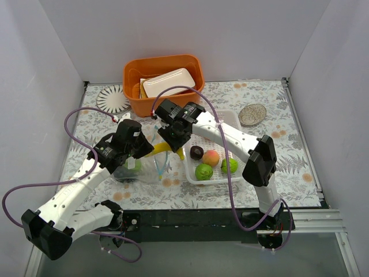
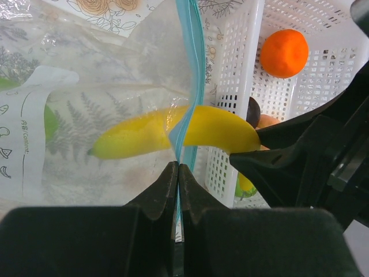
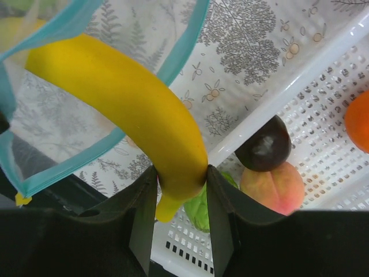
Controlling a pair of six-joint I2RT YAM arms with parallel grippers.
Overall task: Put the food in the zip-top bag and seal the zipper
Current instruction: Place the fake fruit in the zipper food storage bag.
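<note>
Pointing left, banana (image 3: 132, 115) tip enters zip-top bag (image 2: 104, 75).

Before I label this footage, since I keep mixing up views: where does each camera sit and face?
Top external: above and behind, looking down at the table; left arm and right arm show.
Left wrist: looks along left fingers pinching the zipper.
Right wrist: looks along right fingers gripping the banana.
Shared: both wrist views show the banana partway inside the zip-top bag.

The top camera looked down from above and behind; both wrist cameras — very close — shared the banana (image 2: 222, 130).
</note>
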